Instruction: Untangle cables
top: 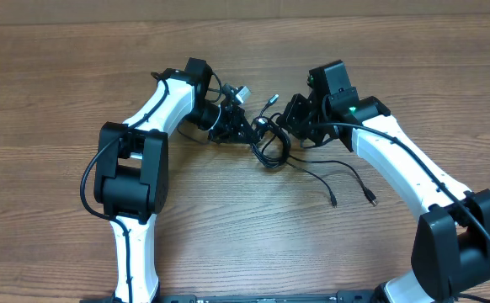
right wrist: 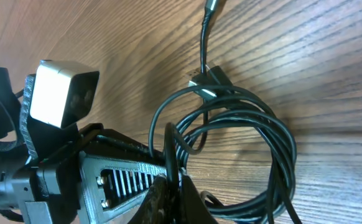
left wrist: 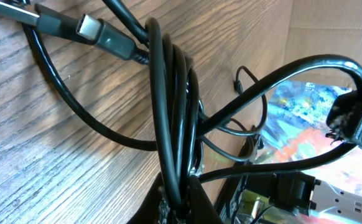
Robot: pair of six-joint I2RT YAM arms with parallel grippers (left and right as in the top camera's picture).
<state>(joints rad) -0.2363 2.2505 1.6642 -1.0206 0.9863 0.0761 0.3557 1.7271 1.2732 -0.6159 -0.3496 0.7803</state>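
The cables (top: 270,147) are thin black cords bunched in loose loops at the middle of the table, between my two grippers. Two loose ends with small plugs trail to the right (top: 371,199). My left gripper (top: 247,130) is shut on a bundle of several cable strands (left wrist: 171,124); a silver-tipped plug (left wrist: 88,26) lies beyond on the wood. My right gripper (top: 289,126) is shut on a cable strand (right wrist: 170,155) at the edge of the coiled loop (right wrist: 274,149). A plug end (right wrist: 196,78) lies past the loop.
The table (top: 228,219) is brown wood grain. The left arm's white links (top: 157,114) and the right arm's white links (top: 396,151) reach in from the front corners. The left wrist's camera block (right wrist: 63,93) sits close beside my right gripper.
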